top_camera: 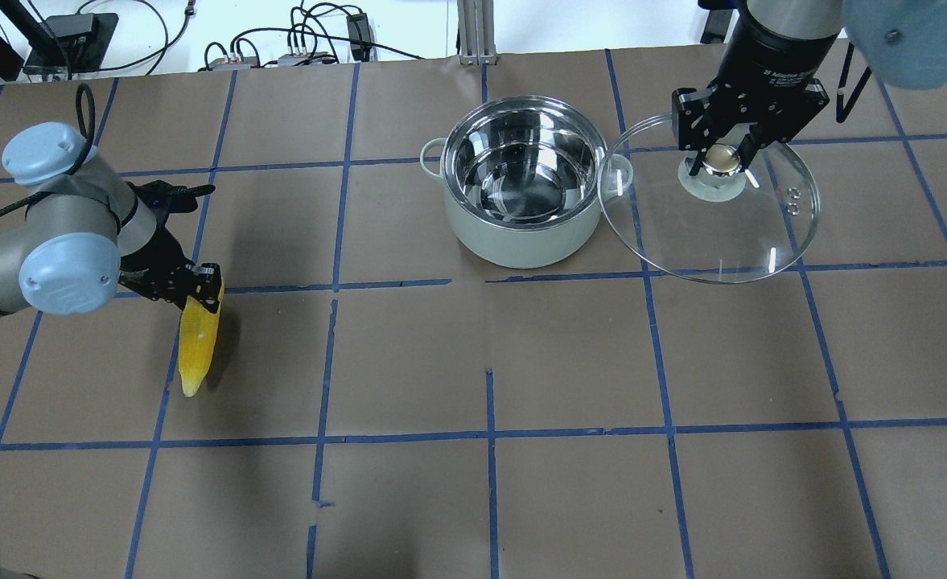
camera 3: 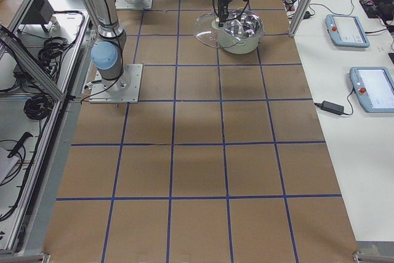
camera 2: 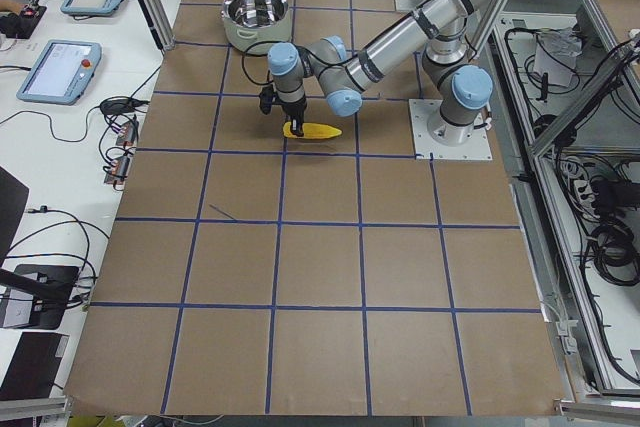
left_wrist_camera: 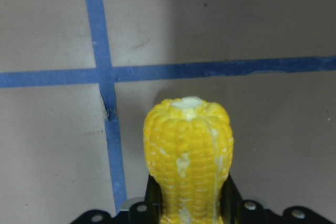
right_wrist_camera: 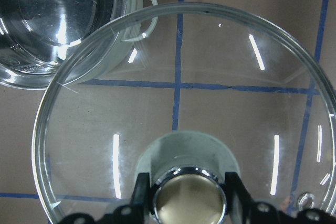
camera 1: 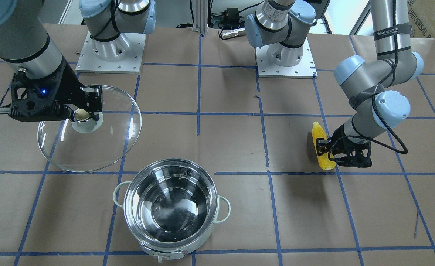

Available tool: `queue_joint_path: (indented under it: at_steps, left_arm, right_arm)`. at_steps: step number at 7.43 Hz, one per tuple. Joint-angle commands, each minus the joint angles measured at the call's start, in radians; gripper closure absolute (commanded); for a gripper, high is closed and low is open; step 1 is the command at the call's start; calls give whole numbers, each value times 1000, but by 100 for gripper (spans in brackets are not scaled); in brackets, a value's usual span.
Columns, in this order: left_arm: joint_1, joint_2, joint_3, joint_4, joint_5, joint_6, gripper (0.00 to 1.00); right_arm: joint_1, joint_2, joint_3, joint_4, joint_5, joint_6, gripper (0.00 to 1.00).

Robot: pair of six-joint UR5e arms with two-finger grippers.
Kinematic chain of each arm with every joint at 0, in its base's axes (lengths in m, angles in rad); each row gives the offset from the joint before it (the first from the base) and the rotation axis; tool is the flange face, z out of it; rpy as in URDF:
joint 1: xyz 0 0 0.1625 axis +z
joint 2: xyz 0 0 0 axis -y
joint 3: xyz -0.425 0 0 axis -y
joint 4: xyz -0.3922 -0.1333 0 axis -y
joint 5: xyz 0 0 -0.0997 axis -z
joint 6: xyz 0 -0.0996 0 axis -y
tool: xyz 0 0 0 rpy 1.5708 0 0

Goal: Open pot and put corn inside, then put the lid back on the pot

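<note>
The pot (top_camera: pixel 521 245) stands open and empty at the far middle of the table; it also shows in the front view (camera 1: pixel 171 161). My right gripper (top_camera: pixel 718 157) is shut on the knob of the glass lid (top_camera: pixel 714 241) and holds it tilted in the air just right of the pot, its edge overlapping the pot's handle. The right wrist view shows the lid (right_wrist_camera: pixel 210 103) with the pot (right_wrist_camera: pixel 105 61) at upper left. My left gripper (top_camera: pixel 199 285) is shut on the blunt end of the corn (top_camera: pixel 198 350), low over the table at the left. The corn shows at the lower middle of the left wrist view (left_wrist_camera: pixel 189 150).
Brown paper with a blue tape grid covers the table. The two arm bases (camera 1: pixel 110 51) (camera 1: pixel 285 55) stand at the robot's edge. Teach pendants (camera 2: pixel 60 67) lie on a side table beyond the pot's side.
</note>
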Motion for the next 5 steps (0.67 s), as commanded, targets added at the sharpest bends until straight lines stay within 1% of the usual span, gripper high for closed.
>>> queue_joint_path:
  at_steps: [1, 2, 3, 4, 5]
  left_arm:
    - [-107, 7, 156, -137, -3, -103, 90]
    - [-151, -4, 256, -189, -16, -110, 90]
    - [-206, -15, 346, -246, -65, -142, 90]
    - [-249, -32, 414, -248, -117, -221, 90]
    - [-320, -76, 472, -248, -139, -324, 90]
  right_arm:
    - [-35, 0, 2, 2, 1, -5, 73]
    - [-58, 0, 2, 5, 4, -25, 73]
    - [-64, 0, 2, 5, -1, -36, 73]
    - [-69, 0, 2, 4, -2, -36, 73]
    - [-81, 0, 2, 4, -2, -39, 73]
